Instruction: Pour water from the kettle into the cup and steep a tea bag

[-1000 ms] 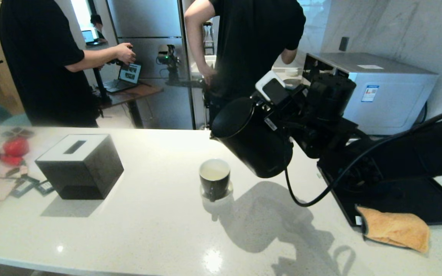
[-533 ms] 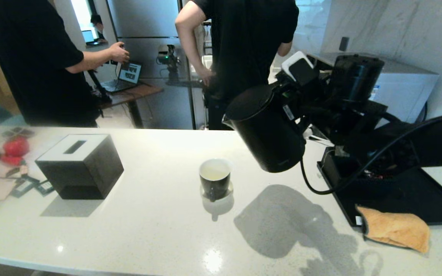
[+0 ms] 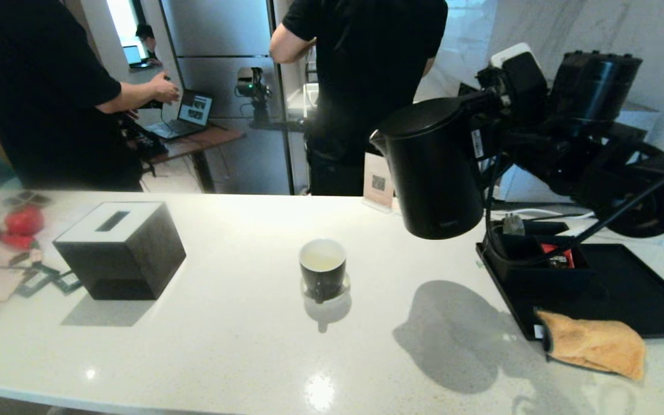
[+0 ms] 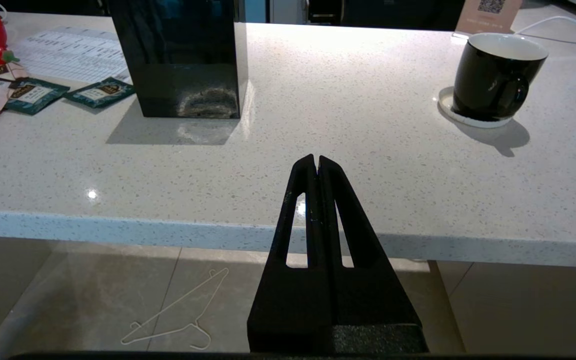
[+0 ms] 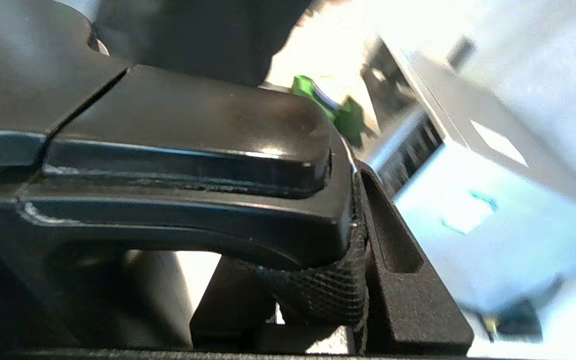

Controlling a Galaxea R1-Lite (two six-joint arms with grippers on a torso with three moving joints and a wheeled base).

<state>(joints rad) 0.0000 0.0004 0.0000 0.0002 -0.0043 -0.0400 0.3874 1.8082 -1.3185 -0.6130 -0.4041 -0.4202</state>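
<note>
A pale speckled counter point(image 3: 240, 346) runs across a kitchen with a steel fridge behind, where two people in black shirts stand at its far side; the right gripper point(image 3: 490, 135) holds the kettle point(image 3: 433, 167) by its handle, clamped tight, nearly upright and in the air above the counter, between the cup point(image 3: 322, 268) and the black tray point(image 3: 626, 300) to the robot's right; the cup sits on a small coaster mid-counter, pale liquid visible inside, so the pour looks done and the kettle looks bound for the tray side; the left gripper point(image 4: 316, 165) hangs higher than the counter top, just off its near edge, pincer pressed shut and empty; the next move likely calls for setting the kettle down level without snagging its trailing cord, then fetching a tea bag; no tea bag can be picked out for certain, though teal packets point(image 4: 99, 91) lie near a red sachet point(image 3: 21, 222) at the far left; a black tissue box point(image 3: 119, 251) stands between those packets and the cup; an orange cloth point(image 3: 594, 343) drapes over the tray's near edge, and a small black box of sachets point(image 3: 539, 262) occupies its far corner, crowding the landing spot.
</note>
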